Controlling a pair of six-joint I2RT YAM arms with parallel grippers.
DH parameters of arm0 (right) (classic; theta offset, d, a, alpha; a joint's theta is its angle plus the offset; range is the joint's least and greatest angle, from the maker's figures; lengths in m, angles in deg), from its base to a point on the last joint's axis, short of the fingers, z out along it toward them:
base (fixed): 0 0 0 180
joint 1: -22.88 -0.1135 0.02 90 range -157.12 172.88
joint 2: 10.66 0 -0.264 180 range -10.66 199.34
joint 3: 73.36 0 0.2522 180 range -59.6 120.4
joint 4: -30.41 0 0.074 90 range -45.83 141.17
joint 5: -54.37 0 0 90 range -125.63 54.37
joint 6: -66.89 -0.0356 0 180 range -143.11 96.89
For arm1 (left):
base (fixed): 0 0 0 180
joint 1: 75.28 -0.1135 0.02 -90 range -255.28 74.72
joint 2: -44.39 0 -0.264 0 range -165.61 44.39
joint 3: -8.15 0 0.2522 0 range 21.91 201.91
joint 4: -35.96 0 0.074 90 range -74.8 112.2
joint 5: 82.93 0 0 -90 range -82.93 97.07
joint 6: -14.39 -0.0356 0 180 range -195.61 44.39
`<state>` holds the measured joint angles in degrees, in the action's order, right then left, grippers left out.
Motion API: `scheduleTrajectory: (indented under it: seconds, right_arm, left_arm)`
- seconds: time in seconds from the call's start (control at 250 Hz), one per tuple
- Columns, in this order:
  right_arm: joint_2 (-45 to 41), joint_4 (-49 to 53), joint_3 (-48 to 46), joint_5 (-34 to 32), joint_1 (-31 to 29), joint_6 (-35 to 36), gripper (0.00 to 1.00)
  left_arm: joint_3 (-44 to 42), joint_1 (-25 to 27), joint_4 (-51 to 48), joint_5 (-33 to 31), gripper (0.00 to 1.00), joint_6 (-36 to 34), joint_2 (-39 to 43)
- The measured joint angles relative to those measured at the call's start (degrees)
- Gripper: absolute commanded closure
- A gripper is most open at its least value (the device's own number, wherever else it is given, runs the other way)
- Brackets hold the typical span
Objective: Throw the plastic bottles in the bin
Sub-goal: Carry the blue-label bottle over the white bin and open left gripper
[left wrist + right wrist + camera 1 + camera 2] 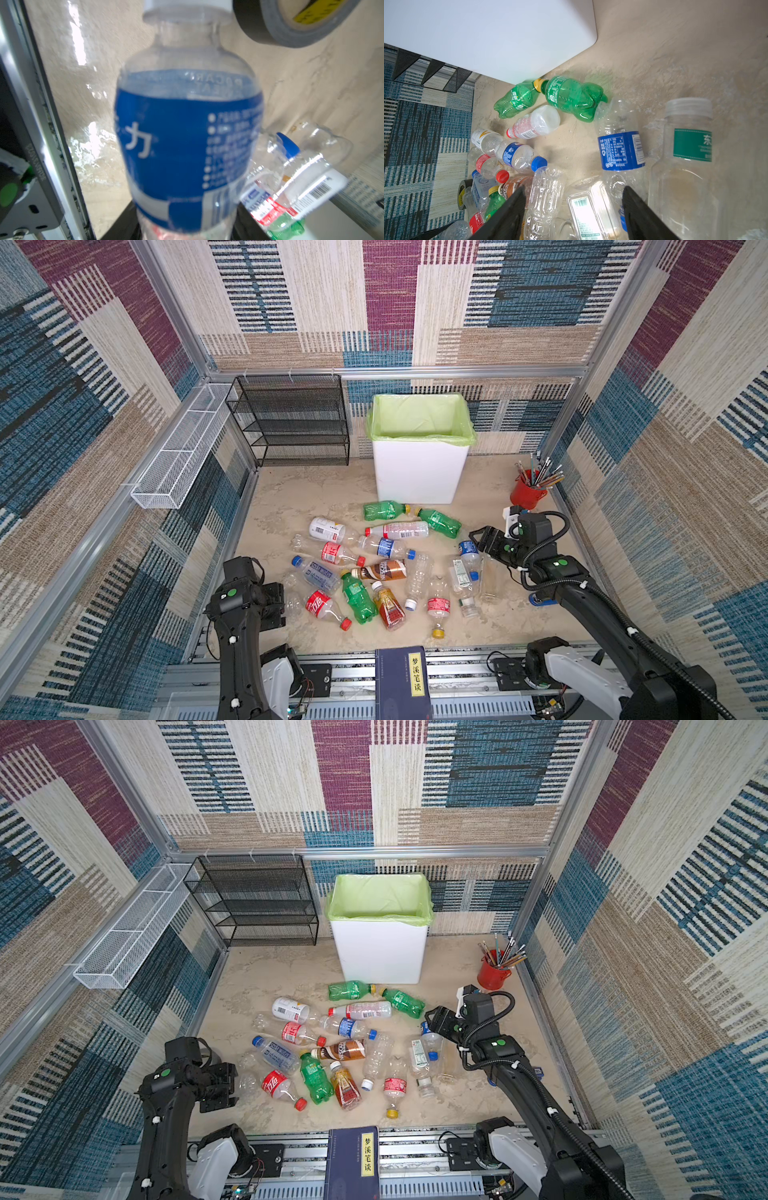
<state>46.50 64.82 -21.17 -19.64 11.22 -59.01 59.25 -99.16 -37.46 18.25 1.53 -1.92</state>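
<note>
Several plastic bottles lie scattered on the beige floor in both top views, in front of the bin, which is white with a light green bag over its rim. My left gripper sits at the pile's near left edge, its black jaws pressed against both sides of a clear, blue-labelled bottle that fills the left wrist view. My right gripper is open at the pile's right side, above a flat clear bottle with a white barcode label. Nothing is between its fingers.
A black mesh rack and a long white wire basket stand at the back left. A red cup of pencils is at the back right. A dark book lies on the front rail. A grey tape roll lies near the left bottles.
</note>
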Motion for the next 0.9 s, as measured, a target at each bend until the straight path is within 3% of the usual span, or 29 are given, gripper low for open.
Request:
scheduleTrajectory:
  seconds: [0.3, 0.556, 0.732, 0.9]
  right_arm:
    - [2.40, -1.92, 1.79, 0.66, 0.00, 0.87, 0.26]
    - [3.34, -2.51, 1.95, 1.55, 0.00, 1.14, 0.26]
    - [4.11, -3.08, 2.21, 1.88, 0.00, 1.51, 0.26]
    - [4.92, -3.19, 2.84, 2.05, 0.00, 1.66, 0.26]
  left_arm:
    - [5.42, 0.46, -4.22, 7.28, 0.53, -2.34, 3.04]
    - [8.74, 4.92, -5.97, 10.21, 0.55, -2.05, 5.09]
    - [11.54, 13.27, -4.94, 9.92, 0.55, -0.59, 3.30]
    - [17.62, 26.71, 1.16, 6.16, 0.56, -1.11, -4.87]
